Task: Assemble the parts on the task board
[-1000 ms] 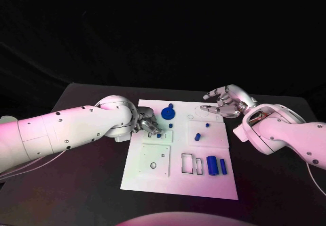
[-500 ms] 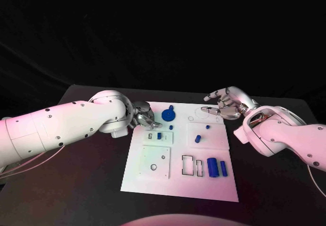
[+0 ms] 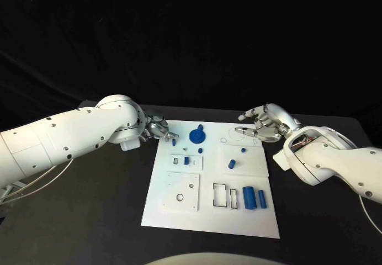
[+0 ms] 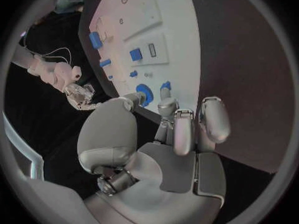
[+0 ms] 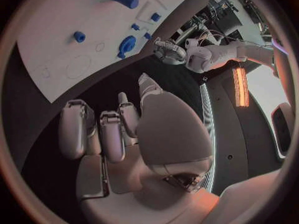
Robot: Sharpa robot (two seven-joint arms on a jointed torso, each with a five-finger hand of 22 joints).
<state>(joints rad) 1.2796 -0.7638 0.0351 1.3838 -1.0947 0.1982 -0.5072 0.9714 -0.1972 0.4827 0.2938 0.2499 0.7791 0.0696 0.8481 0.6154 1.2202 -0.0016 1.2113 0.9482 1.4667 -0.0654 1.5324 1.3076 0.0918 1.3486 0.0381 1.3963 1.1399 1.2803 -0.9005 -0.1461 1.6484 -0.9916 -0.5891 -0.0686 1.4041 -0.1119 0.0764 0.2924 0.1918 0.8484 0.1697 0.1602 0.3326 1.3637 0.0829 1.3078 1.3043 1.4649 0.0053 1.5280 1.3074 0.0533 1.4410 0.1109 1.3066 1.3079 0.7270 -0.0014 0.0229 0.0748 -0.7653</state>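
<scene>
Your left hand [image 3: 156, 130] hovers at the far left corner of the board [image 3: 211, 221], fingers curled together; a small blue part [image 3: 174, 142] sits right at the fingertips, and you cannot tell whether it is pinched. Your right hand [image 3: 263, 123] hangs over the board's far right corner, fingers spread, holding nothing. The round blue disc [image 3: 196, 133] lies on the far part of the board between the hands. Two blue cylinders [image 3: 255, 196] stand side by side near the right edge.
</scene>
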